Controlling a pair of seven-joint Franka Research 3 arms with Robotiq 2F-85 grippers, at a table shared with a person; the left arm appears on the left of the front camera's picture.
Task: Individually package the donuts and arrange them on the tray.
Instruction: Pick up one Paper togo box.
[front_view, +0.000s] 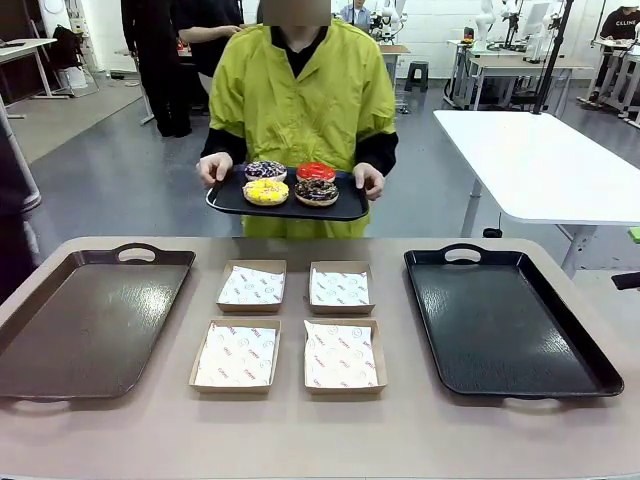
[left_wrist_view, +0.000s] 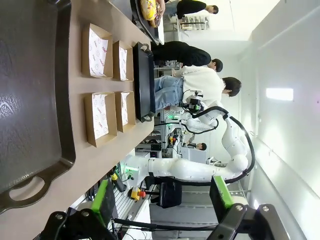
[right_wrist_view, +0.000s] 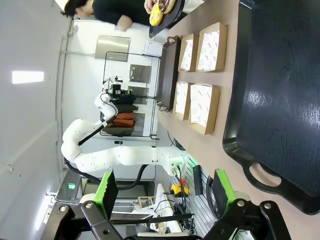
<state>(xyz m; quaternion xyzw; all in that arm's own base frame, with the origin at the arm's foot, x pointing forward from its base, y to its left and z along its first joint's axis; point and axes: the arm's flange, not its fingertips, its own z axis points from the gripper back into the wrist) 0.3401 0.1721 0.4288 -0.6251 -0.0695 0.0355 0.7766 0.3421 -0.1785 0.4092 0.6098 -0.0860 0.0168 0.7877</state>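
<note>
left hand (left_wrist_view: 162, 197) & right hand (right_wrist_view: 165, 189) both spread, empty. donuts (front_view: 291, 183) beyond the boxes (front_view: 237, 355) on person's held-up tray (front_view: 225, 200); wait till it's down, then pinch one ring side gently, w/o touching icing.

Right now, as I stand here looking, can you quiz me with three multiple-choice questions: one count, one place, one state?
1. How many cardboard boxes lie on the table?
A. two
B. six
C. four

2. Where are the donuts?
A. on the black tray held up by the person
B. in the boxes
C. on the bare table top

3. How does the left gripper stand?
A. shut on a donut
B. open, with nothing between its fingers
C. shut on a box

Answers:
1 C: the front view shows two rows of two paper-lined boxes.
2 A: all four sit on the tray, which the person holds beyond the table's far edge.
3 B: the left wrist view shows its green pads wide apart with an empty gap.
</note>
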